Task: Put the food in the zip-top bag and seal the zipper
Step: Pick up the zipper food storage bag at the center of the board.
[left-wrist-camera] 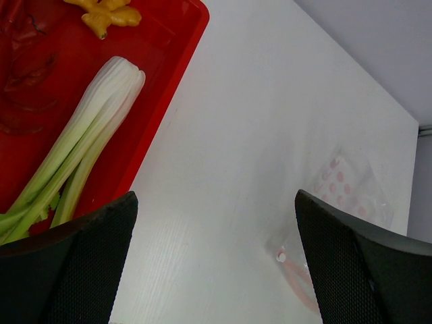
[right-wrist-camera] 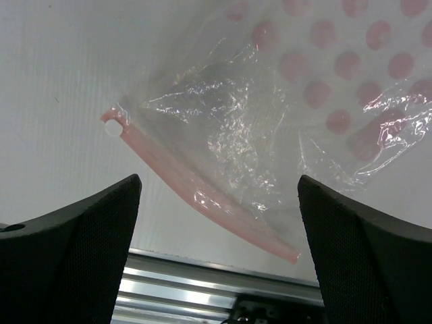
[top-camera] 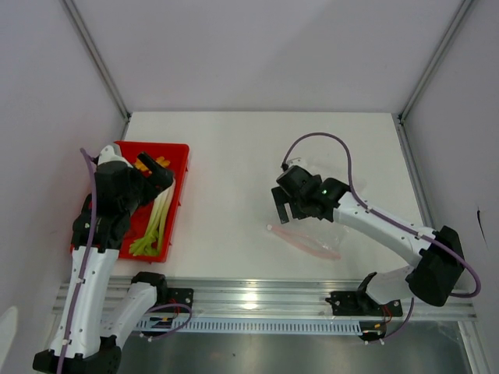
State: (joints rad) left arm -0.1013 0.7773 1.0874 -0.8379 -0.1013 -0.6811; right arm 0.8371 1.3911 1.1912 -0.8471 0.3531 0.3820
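The food lies in a red tray [top-camera: 181, 153] at the left. It includes light green stalks [top-camera: 156, 222] [left-wrist-camera: 88, 128], yellow-orange pieces [top-camera: 145, 164] [left-wrist-camera: 106, 13] and a red crab [left-wrist-camera: 27, 61]. My left gripper [top-camera: 164, 178] [left-wrist-camera: 216, 270] hangs open above the tray's right rim, holding nothing. The clear zip-top bag [top-camera: 316, 234] [right-wrist-camera: 270, 115] [left-wrist-camera: 344, 185] with pink dots lies flat on the table right of centre. Its pink zipper [top-camera: 300, 241] [right-wrist-camera: 196, 189] runs along the near edge, the white slider tab [right-wrist-camera: 112, 128] [left-wrist-camera: 281, 256] at its left end. My right gripper [top-camera: 285, 212] [right-wrist-camera: 219, 256] hovers open just above the bag's mouth.
The white table [top-camera: 234, 179] is walled on three sides. An aluminium rail [top-camera: 265, 296] [right-wrist-camera: 202, 290] runs along its near edge, close to the zipper. Purple cables loop from both arms.
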